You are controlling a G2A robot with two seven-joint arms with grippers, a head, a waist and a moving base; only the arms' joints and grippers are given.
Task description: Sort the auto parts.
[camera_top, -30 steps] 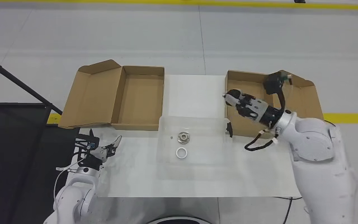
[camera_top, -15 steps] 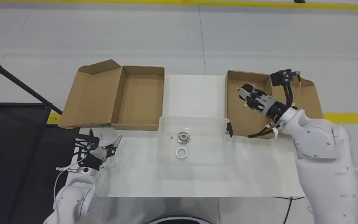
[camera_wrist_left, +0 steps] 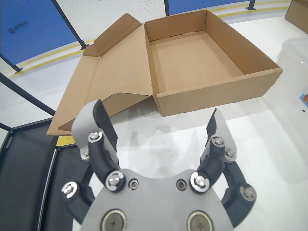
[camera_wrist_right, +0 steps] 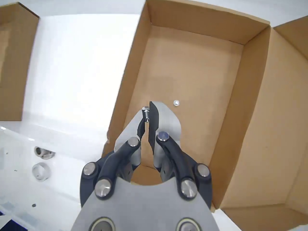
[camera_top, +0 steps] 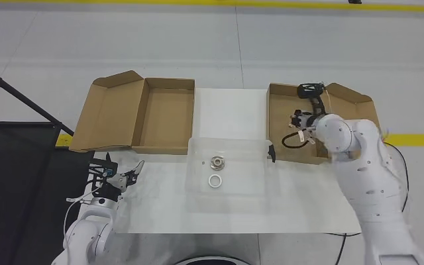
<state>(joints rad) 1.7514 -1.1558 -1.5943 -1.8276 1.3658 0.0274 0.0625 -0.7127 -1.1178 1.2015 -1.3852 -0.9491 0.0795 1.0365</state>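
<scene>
Sorting looks roughly half done: one small nut (camera_wrist_right: 176,102) lies in the right cardboard box (camera_wrist_right: 192,13), at two o'clock from the clear tray (camera_top: 199,189); the right gripper (camera_wrist_right: 148,112) hangs over that box, pinching a short, silvery hex-head bolt (camera_wrist_right: 145,115); a metal ring (camera_top: 215,180) and a flanged bushing (camera_top: 216,161) remain in the tray; the left gripper (camera_wrist_left: 157,112), at the tray's nine o'clock, gapes empty.

Saw plain brown cardboard on the left box (camera_top: 162,112) and the right box (camera_top: 278,112), at the left and right edges of a white table (camera_top: 225,106). Noted a clear, colourless tray (camera_top: 252,192) toward the near edge, holding a silver ring (camera_top: 215,180) and a silver-grey fitting (camera_top: 216,161). Found silver on the bolt (camera_wrist_right: 146,115) and the nut (camera_wrist_right: 176,102) too. Saw bare grey metal with black textured pads (camera_wrist_left: 105,123) on the left gripper (camera_wrist_left: 157,112) and the right gripper (camera_wrist_right: 148,111). Noted grey floor (camera_top: 298,40) with a yellow stripe (camera_top: 199,2).
</scene>
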